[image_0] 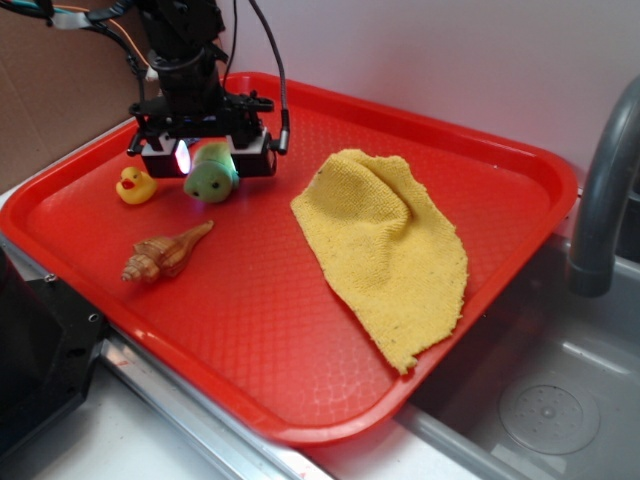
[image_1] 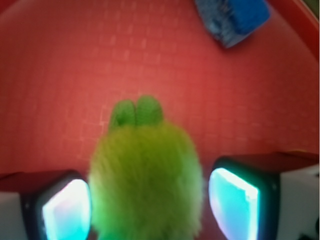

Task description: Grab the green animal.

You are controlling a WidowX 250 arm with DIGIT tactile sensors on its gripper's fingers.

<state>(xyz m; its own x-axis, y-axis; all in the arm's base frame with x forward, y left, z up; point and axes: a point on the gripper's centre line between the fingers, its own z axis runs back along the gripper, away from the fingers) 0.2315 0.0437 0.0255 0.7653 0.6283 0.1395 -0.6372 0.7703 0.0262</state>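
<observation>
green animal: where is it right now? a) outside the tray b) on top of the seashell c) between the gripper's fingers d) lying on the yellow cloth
c: the green animal sits between the fingers of the gripper, with a lit pad on each side in the wrist view; whether they press it is unclear.

Plain pale wall (image_0: 450,60) ran behind, w/ brown cardboard panel (image_0: 60,100) at far left. Grey metal sink basin (image_0: 560,400) sat near right, round drain (image_0: 548,418) in it, curved grey faucet pipe (image_0: 600,190) at right edge. Light was even, soft.
</observation>
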